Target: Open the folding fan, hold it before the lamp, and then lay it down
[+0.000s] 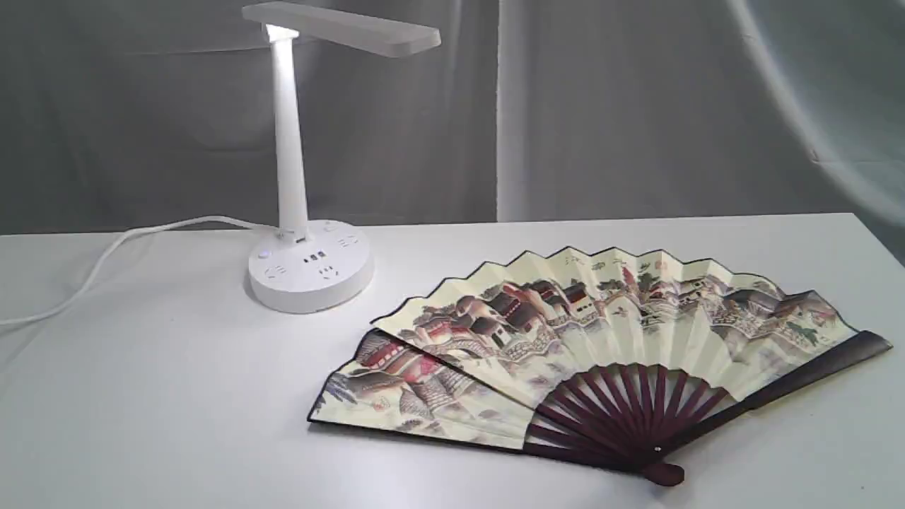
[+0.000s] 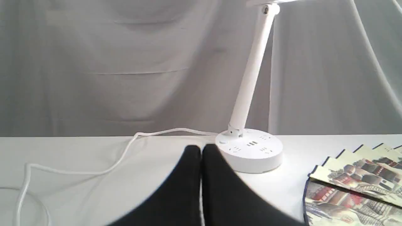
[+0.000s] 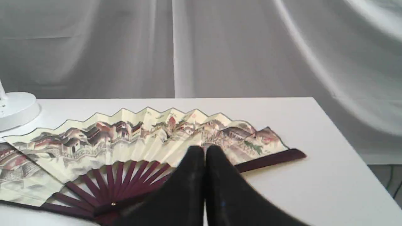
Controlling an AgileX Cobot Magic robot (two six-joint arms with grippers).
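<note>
The folding fan (image 1: 601,332) lies spread on the table (image 1: 177,396), apparently already laid down. The left tool (image 2: 201,150) and right tool (image 3: 205,150) sit pressed together, empty.

— What do you see behind the table (image 1: 141,396)?
— You see a grey cloth (image 1: 636,106) hanging all along the far edge. It has soft folds, and one straight fold (image 1: 498,106) runs down near the middle.
— And the table top?
— It is white and smooth. Past its right edge you can see a little grey floor (image 3: 385,177).
</note>
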